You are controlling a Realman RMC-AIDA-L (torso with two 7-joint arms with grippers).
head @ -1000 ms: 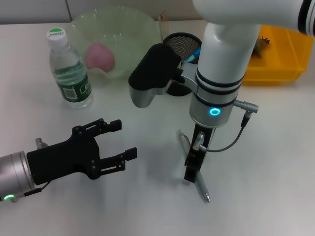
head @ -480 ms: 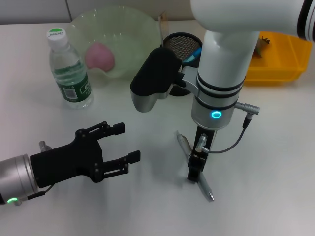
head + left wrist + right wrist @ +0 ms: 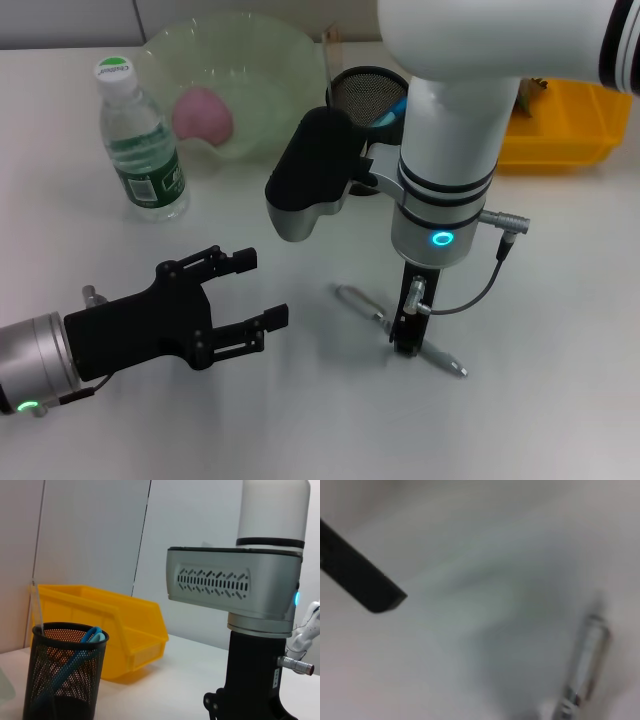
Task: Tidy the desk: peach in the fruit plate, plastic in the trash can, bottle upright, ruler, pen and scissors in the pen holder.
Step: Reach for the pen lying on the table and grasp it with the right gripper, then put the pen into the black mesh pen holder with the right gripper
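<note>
The pen (image 3: 400, 329) is a slim silver one lying flat on the bench (image 3: 560, 300), slanted, toward the near edge and right of the middle. The right pincer (image 3: 408, 340) points straight down over its midsection, fingers against the bench on either side of the barrel; I cannot tell from any view whether they have closed on it. The right wrist view shows one end of the pen (image 3: 585, 672) beside a dark fingertip (image 3: 360, 577), blurred. The left pincer (image 3: 255, 290) hovers near the front left edge, its fingers spread wide and holding nothing. Behind the right arm stands the black mesh pen holder (image 3: 362, 90); the left wrist view shows it (image 3: 62, 672) holding blue-handled scissors (image 3: 82, 650) and a clear ruler (image 3: 36, 605) upright. At the far edge the pale green fruit plate (image 3: 270, 60) holds the pink peach (image 3: 203, 114). The bottle (image 3: 140, 145) stands upright beside it, on its left. A yellow bin (image 3: 570, 110) sits at the far right.
</note>
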